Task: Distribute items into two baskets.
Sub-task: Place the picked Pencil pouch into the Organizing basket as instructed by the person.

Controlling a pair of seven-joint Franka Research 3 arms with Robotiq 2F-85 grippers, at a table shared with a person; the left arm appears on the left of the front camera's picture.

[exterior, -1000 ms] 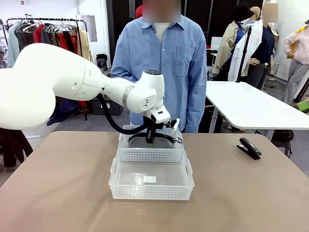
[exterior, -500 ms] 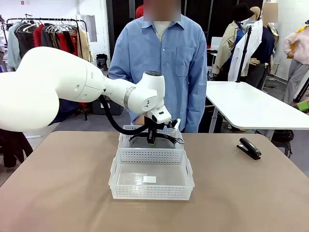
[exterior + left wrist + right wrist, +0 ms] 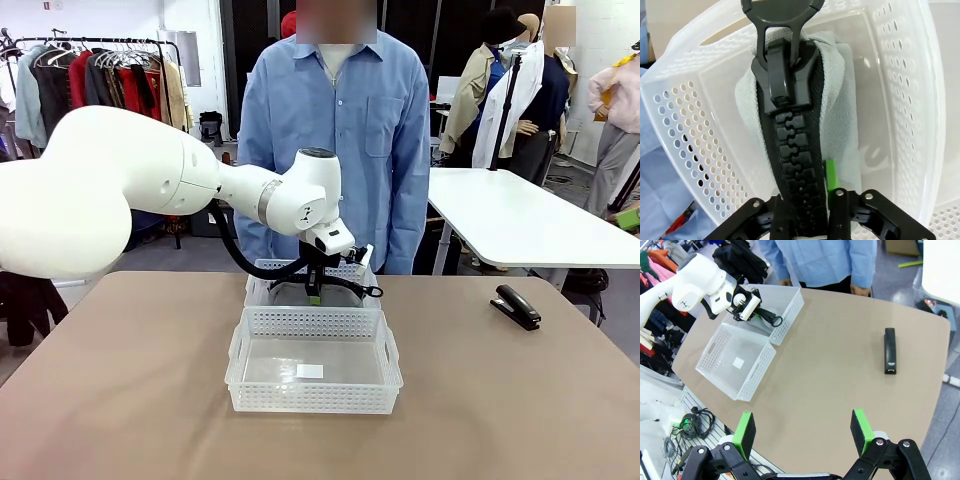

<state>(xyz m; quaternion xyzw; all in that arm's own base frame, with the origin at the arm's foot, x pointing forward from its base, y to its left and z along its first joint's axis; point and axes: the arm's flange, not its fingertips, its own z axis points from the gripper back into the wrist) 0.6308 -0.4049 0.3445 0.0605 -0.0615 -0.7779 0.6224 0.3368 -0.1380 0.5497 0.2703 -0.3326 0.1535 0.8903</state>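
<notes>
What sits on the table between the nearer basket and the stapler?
Nothing: the tan table between the nearer basket and the stapler is bare, as the front and right wrist views both show.

The left arm's [image 3: 110, 190] bulky white elbow is drifting toward the table's middle and sinking a little, while the left gripper [image 3: 314, 293] over the far basket [image 3: 256, 292] is nudging the band's [image 3: 352, 284] free end slightly rightward.

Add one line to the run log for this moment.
left gripper: holds black zipper inside far basket | right gripper: open, empty | stapler: on table | near basket: no items
</notes>
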